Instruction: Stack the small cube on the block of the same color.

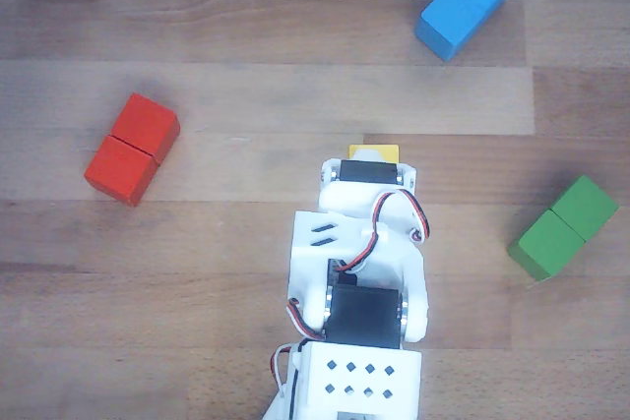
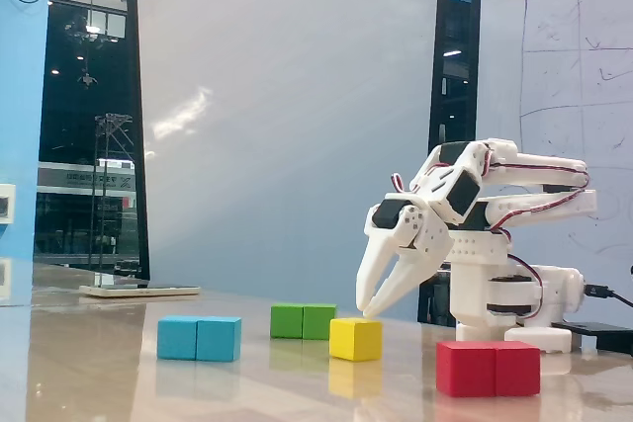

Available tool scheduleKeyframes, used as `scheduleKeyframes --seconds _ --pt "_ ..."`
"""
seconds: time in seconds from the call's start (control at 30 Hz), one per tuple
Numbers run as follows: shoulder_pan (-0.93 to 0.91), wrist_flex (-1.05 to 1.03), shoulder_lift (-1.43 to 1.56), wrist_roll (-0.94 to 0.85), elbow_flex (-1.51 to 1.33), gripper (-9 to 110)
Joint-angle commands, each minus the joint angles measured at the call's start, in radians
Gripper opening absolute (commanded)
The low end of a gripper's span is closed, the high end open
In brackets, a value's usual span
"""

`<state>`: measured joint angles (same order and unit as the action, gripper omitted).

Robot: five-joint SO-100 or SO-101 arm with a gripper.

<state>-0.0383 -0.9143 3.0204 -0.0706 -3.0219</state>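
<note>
The small yellow cube (image 2: 355, 339) sits on the wooden table. In the other view only a sliver of this cube (image 1: 374, 151) shows past the white wrist. My gripper (image 2: 369, 310) points down, with its tips just above the cube's top right edge. The jaws are shut and hold nothing. In the other view the arm's body hides the fingertips. The yellow block shows in both views.
A red double block (image 1: 132, 149) lies to the left, a blue one (image 1: 465, 4) at the far right and a green one (image 1: 563, 227) at the right. In the fixed view the red block (image 2: 488, 368) is nearest, the blue (image 2: 199, 338) left, the green (image 2: 303, 321) behind.
</note>
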Motion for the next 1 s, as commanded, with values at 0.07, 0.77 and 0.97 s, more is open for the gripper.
scheduleKeyframes --seconds 0.07,0.77,0.97 --pt "-0.006 0.009 0.063 -0.009 -0.003 0" --pt "0.086 -0.351 0.431 -0.009 -0.041 0" --pt "0.061 -0.393 0.433 0.002 -0.028 0"
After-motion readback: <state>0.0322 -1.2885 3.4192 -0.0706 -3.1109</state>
